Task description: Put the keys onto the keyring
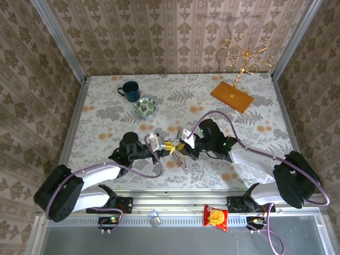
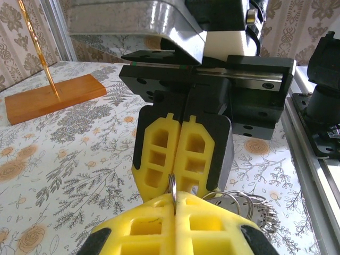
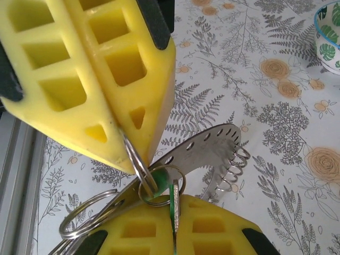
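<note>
Both grippers meet tip to tip over the table's near middle. My left gripper (image 1: 170,147) (image 2: 175,195) is shut on a thin split ring (image 2: 171,186) (image 3: 134,156) of the keyring bunch. My right gripper (image 1: 179,144) (image 3: 174,212) is shut on the green-tagged key (image 3: 174,204), whose small loop (image 3: 159,183) is threaded by that split ring. The keyring's flat perforated metal band (image 3: 212,146) with wire coils hangs beneath, with more loose rings (image 2: 249,204) beside it. The bunch dangles just above the tabletop (image 1: 181,159).
A dark blue mug (image 1: 129,90) and a green-patterned bowl (image 1: 144,107) (image 3: 329,32) stand at the back left. A gold wire stand on an orange wooden base (image 1: 231,95) (image 2: 50,98) is at the back right. A red snack packet (image 1: 215,217) lies on the front rail.
</note>
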Tool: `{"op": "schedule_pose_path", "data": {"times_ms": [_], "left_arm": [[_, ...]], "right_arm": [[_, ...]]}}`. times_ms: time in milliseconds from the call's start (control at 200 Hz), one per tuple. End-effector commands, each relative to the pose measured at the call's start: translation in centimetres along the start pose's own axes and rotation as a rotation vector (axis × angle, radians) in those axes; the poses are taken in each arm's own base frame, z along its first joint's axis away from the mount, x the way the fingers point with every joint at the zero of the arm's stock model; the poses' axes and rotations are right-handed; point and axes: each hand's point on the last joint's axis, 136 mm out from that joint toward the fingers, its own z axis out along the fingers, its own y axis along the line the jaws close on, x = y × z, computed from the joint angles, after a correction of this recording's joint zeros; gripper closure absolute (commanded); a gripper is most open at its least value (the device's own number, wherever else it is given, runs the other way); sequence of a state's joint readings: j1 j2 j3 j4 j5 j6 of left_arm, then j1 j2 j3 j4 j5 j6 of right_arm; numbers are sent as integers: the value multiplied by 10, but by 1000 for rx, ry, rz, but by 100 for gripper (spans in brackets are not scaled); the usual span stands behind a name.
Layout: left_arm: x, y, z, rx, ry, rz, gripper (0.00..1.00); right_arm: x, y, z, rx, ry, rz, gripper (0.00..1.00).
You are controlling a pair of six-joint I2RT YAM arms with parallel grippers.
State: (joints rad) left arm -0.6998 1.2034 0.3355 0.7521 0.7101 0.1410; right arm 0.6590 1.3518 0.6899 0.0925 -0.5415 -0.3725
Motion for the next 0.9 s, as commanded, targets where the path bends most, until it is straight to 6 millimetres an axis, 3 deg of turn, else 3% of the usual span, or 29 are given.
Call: {"op": "schedule_pose_path", "data": {"times_ms": [0,100,170,225,520,895], "left_arm": [[-12,-1,-1,10,-38,31,100],[-12,-1,-1,8,-38,33,100],[-12,-1,-1,8,-38,35,100],[-12,0,-1,8,-38,37,100],[-10,1,-4,6,-34,53,100],[-11,-4,-3,40,-42,59,100]], "right_arm": [[-8,0,-5,9,4,-31,99],[-7,1,-5,2,8,-29,95],[-4,2,-6,0,19,-22,75],[-2,3,-8,0,23,-23,70],[-21,6,-38,8,-70,-66,69],[-45,12,-31,-82,-133,-90,69]]}}
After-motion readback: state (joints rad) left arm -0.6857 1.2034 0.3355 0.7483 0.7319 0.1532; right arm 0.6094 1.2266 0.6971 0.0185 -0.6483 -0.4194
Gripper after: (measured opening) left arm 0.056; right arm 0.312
